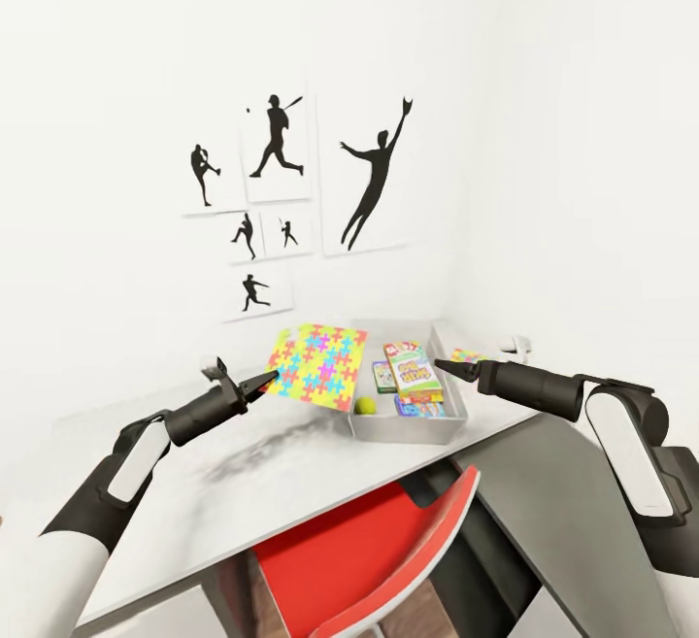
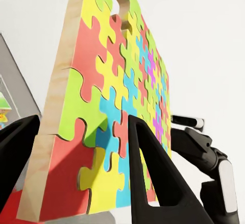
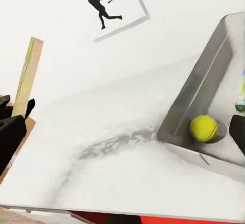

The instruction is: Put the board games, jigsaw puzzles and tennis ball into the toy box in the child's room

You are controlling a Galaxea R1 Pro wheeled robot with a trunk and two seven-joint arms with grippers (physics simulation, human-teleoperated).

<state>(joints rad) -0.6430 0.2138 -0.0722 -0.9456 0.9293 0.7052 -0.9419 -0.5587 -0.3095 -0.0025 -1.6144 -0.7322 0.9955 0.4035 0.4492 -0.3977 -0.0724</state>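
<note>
The left hand [image 1: 260, 384] grips a jigsaw puzzle [image 1: 318, 364], lifted above the counter [image 1: 262, 483] beside the toy box [image 1: 408, 424] holding the tennis ball [image 1: 365, 405]; the right hand is empty.

Black arms [image 1: 209, 409], white panels (tapered black jaws)

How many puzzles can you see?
2. One jigsaw puzzle is held up over the table by the left gripper, just left of the toy box. A second puzzle peeks out on the table to the right of the box. Others may be hidden.
</note>
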